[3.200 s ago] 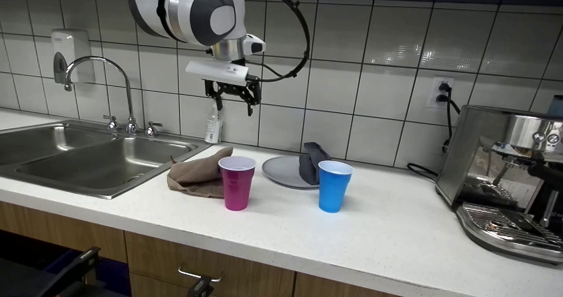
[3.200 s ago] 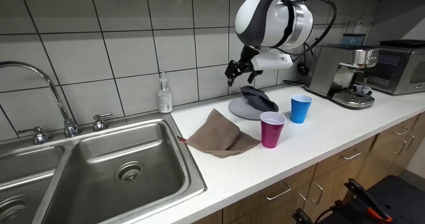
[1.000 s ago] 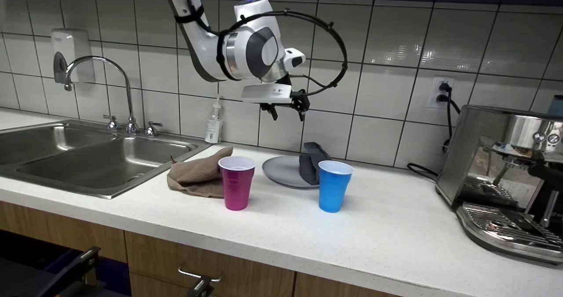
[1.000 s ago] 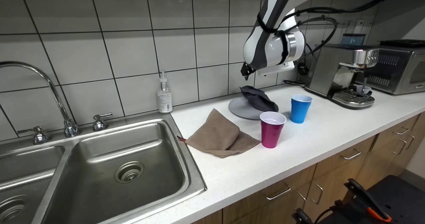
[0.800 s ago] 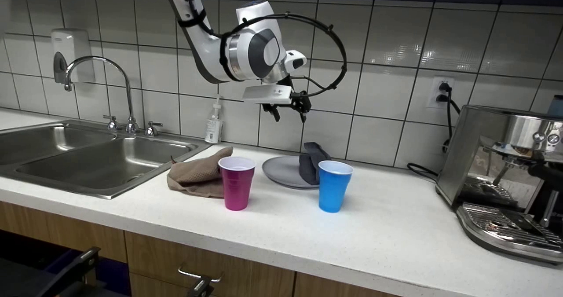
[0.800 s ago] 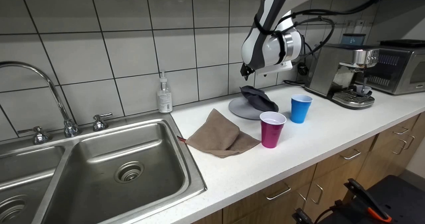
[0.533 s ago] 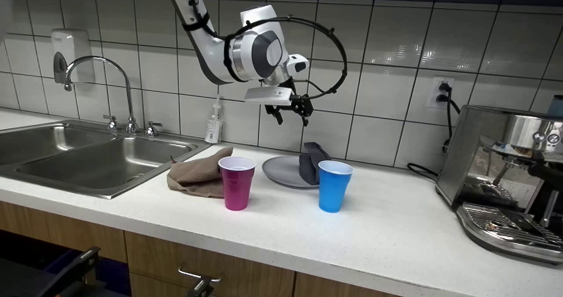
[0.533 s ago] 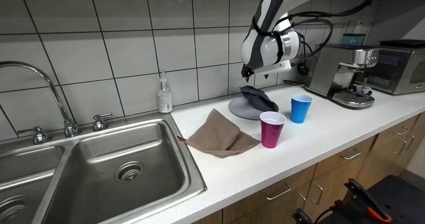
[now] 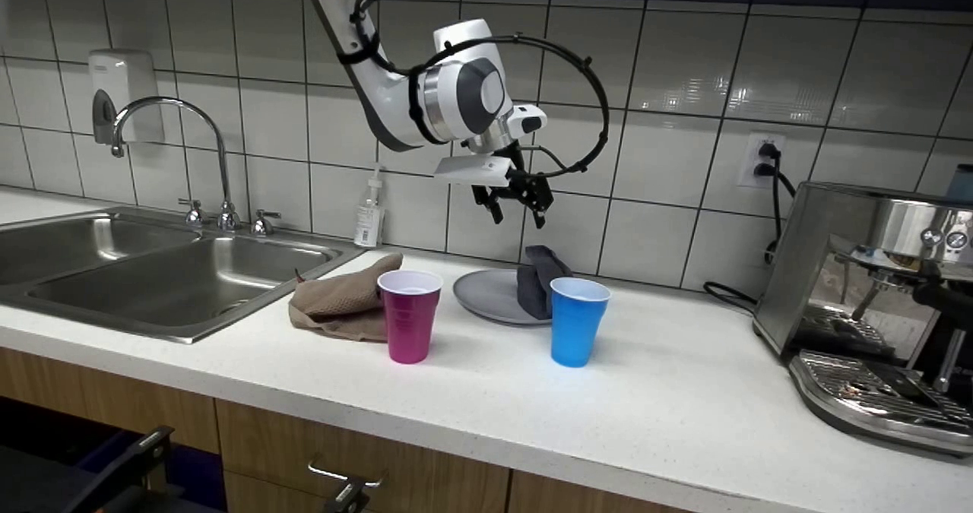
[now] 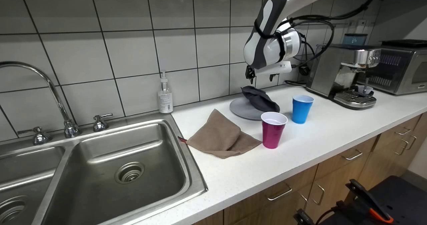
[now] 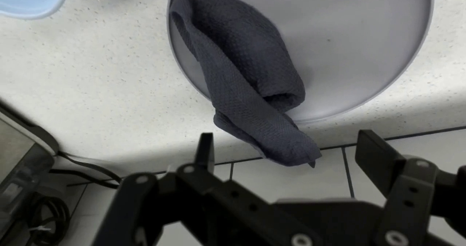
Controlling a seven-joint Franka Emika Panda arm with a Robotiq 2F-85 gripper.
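My gripper (image 9: 518, 221) is open and empty. It hangs in the air above the back of the grey plate (image 9: 486, 297), close to the tiled wall. A crumpled dark grey cloth (image 9: 540, 283) lies on the plate and stands up partly over its rim. In the wrist view the cloth (image 11: 251, 82) reaches between the two open fingers, below them and apart from them. A blue cup (image 9: 578, 324) stands upright beside the plate. A magenta cup (image 10: 273, 131) stands upright by a folded brown cloth (image 10: 220, 135); both show in both exterior views.
A double metal sink (image 10: 191, 171) with a faucet (image 9: 220, 156) lies at one end of the white counter (image 9: 646, 414). A soap bottle (image 10: 165, 96) stands by the wall. A coffee machine (image 9: 828, 270) with cables (image 9: 733, 296) stands at the other end.
My open gripper has moved along the wall away from the sink, to above the plate and cloth. Over the last second it has sunk slightly. The cups, cloths and plate have not moved.
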